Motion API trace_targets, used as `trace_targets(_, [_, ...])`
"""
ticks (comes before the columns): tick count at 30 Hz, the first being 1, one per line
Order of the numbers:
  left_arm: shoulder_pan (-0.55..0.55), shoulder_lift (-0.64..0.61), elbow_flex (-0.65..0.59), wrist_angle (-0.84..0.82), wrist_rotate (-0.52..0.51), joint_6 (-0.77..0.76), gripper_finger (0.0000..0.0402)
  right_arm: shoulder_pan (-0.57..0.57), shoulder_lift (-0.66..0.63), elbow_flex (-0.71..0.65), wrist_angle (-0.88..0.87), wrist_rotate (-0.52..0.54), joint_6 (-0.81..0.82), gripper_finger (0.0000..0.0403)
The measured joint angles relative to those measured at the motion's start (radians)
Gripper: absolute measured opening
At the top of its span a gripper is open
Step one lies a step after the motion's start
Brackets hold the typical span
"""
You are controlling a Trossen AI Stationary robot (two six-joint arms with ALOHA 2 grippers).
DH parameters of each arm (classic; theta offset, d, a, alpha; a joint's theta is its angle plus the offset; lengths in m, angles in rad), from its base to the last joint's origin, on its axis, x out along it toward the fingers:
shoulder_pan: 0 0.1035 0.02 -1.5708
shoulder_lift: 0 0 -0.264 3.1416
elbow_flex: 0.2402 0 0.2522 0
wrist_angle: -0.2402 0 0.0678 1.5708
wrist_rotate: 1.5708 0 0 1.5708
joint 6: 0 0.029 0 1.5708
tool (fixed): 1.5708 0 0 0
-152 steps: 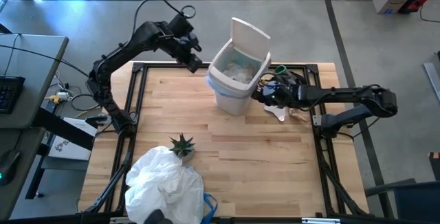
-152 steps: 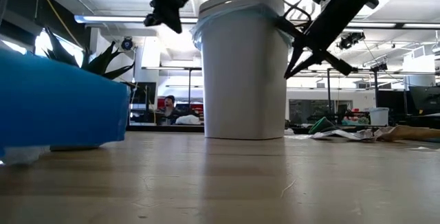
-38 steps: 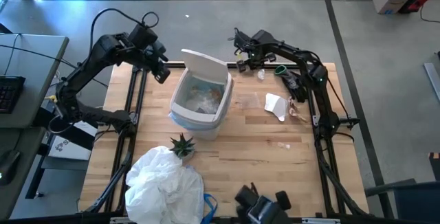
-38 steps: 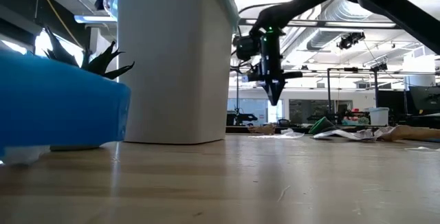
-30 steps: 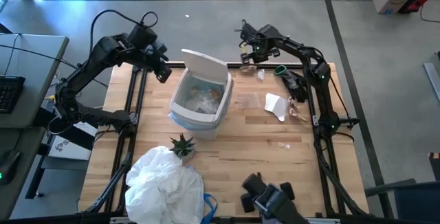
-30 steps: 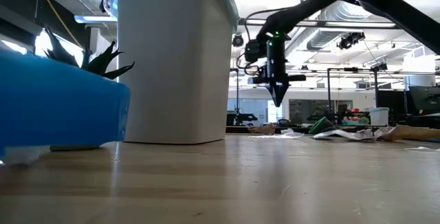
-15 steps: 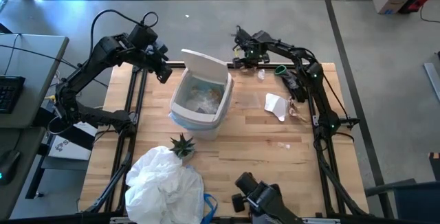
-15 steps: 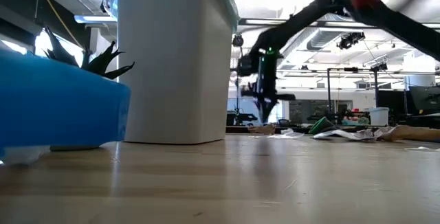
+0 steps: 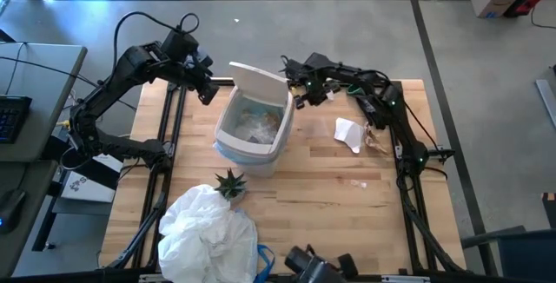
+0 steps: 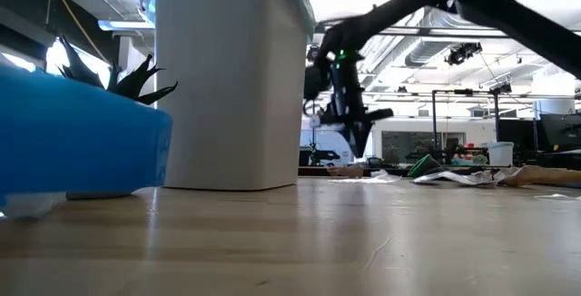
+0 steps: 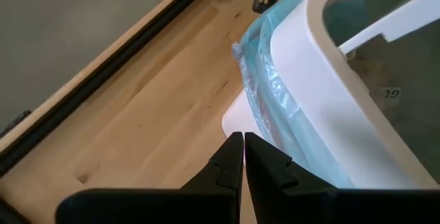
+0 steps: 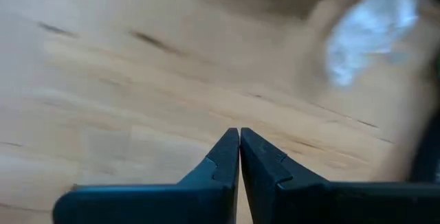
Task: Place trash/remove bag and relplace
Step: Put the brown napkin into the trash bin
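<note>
One white bin [image 9: 252, 127] upright (blue bag [image 11: 271, 97] over rim).

The bag [image 11: 275, 124], a thin light-blue crinkled liner, is fitted inside the white bin [image 9: 252, 127], its edge folded out over the rim. Crumpled trash [image 9: 258, 125] is seen lying inside it. More trash is left on the bench [image 9: 330, 196] to the right of the bin: a white paper scrap [image 9: 348, 133] and a brown crumpled piece [image 9: 375, 139] just beside it.
</note>
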Motion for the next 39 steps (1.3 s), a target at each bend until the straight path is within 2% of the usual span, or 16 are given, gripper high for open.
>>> trace_targets(4, [0.000,-0.002,0.000,0.001,0.000,0.011,0.0000,-0.016,-0.088,-0.028,0.092,-0.009,0.049,0.0000])
trace_targets(7, [0.000,-0.014,0.000,-0.002,0.000,0.012,0.0000,-0.050,-0.202,-0.151,0.251,-0.055,0.049,0.0000])
trace_targets(11, [0.000,-0.029,0.000,-0.003,0.001,0.013,0.0000,-0.121,-0.419,-0.448,0.493,-0.139,0.048,0.0000])
trace_targets(14, [0.000,-0.038,0.000,0.000,0.002,0.013,0.0000,-0.160,-0.575,-0.727,0.751,-0.311,0.049,0.0000])
trace_targets(16, [0.000,-0.038,0.000,0.005,0.002,0.013,0.0000,-0.147,-0.669,-0.893,0.953,-0.449,0.050,0.0000])
trace_targets(17, [0.000,-0.037,0.000,0.007,0.002,0.013,0.0000,-0.136,-0.714,-0.956,1.035,-0.477,0.061,0.0000])
trace_targets(20, [0.000,-0.038,0.000,0.009,0.002,0.013,0.0000,-0.124,-0.811,-1.068,1.138,-0.404,0.107,0.0000])
trace_targets(24, [0.000,-0.037,0.000,0.009,0.002,0.011,0.0000,-0.157,-0.859,-1.088,1.147,-0.382,0.199,0.0000])
trace_targets(28, [0.000,-0.036,0.000,0.009,0.003,0.005,0.0000,-0.169,-0.844,-1.022,1.111,-0.306,0.126,0.0017])
trace_targets(33, [0.000,-0.036,0.000,0.008,0.004,-0.008,0.0000,-0.182,-0.774,-0.969,1.103,-0.296,0.091,0.0101])
trace_targets(39, [0.000,-0.036,0.000,-0.015,0.005,-0.013,0.0000,-0.182,-0.714,-0.965,1.078,-0.180,0.118,0.0211])
